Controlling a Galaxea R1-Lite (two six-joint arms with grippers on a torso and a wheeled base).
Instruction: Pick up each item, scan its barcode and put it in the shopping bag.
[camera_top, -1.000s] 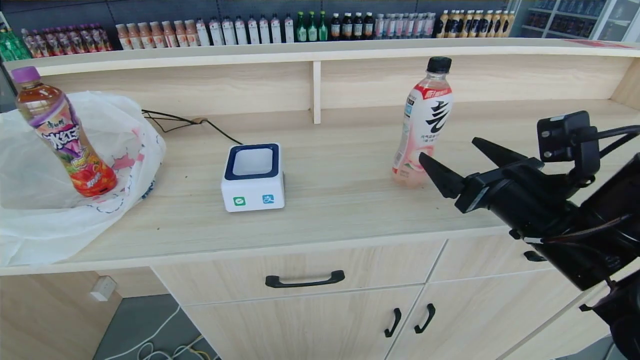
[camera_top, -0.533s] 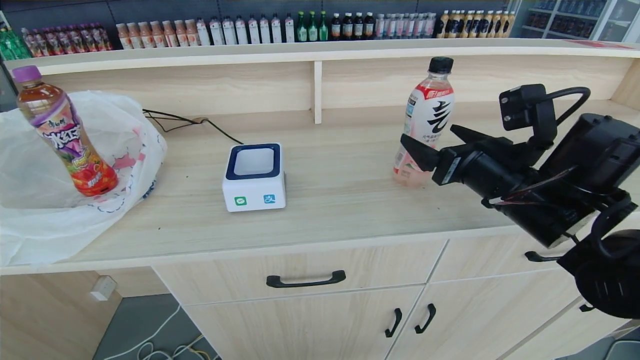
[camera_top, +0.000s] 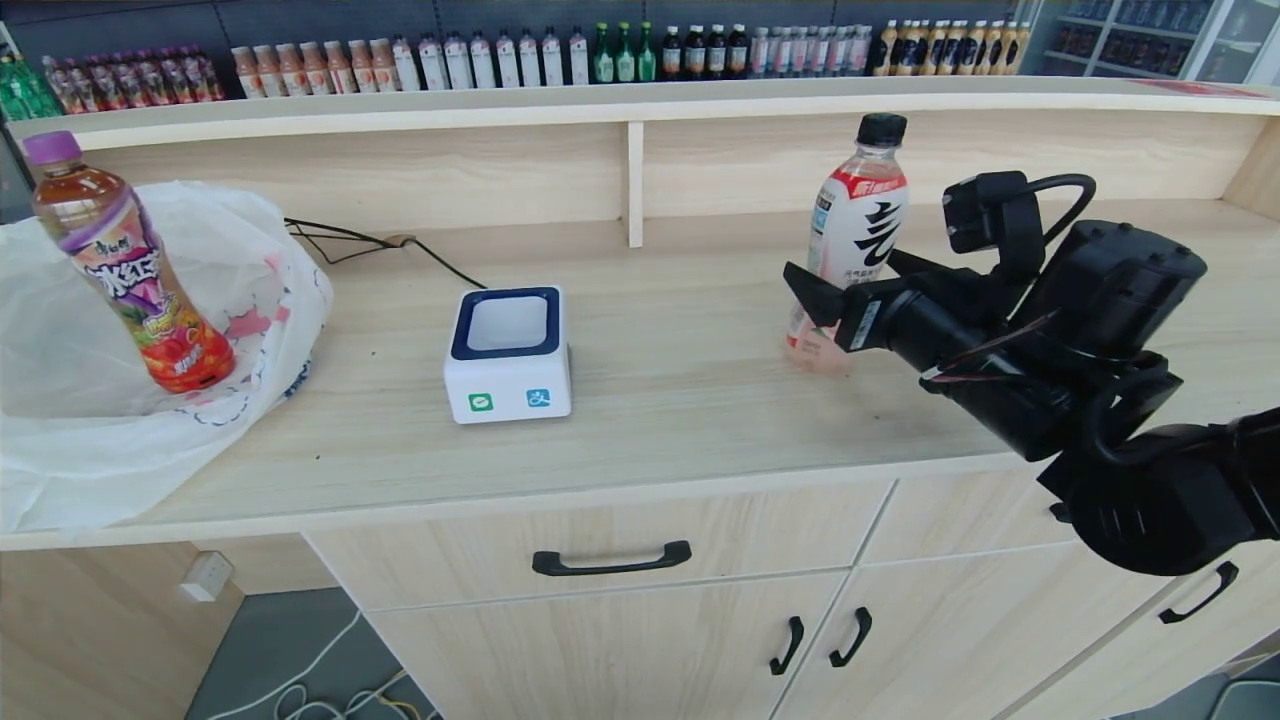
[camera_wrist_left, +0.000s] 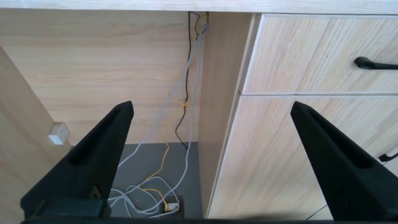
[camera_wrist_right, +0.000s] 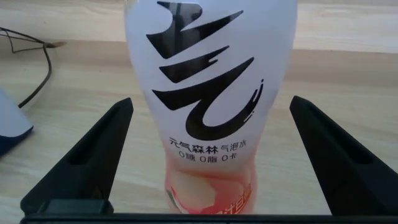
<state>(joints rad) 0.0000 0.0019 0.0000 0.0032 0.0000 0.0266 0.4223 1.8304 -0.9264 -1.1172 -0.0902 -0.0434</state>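
Pick-up step: right gripper (camera_top: 848, 278), jaws apart, straddles the pink bottle (camera_top: 862, 215); next move calls for closing, then lifting.

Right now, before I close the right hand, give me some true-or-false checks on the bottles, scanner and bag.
The right hand is open, fingers either side of the peach drink bottle. True.
The purple-capped tea bottle is in the shopping bag. True.
The scanner is inside the bag. False: the scanner sits on the counter, between bag and peach drink bottle.
The peach drink bottle lies on its side. False: it stands upright.
The left hand holds a bottle. False: the left hand is open and empty.
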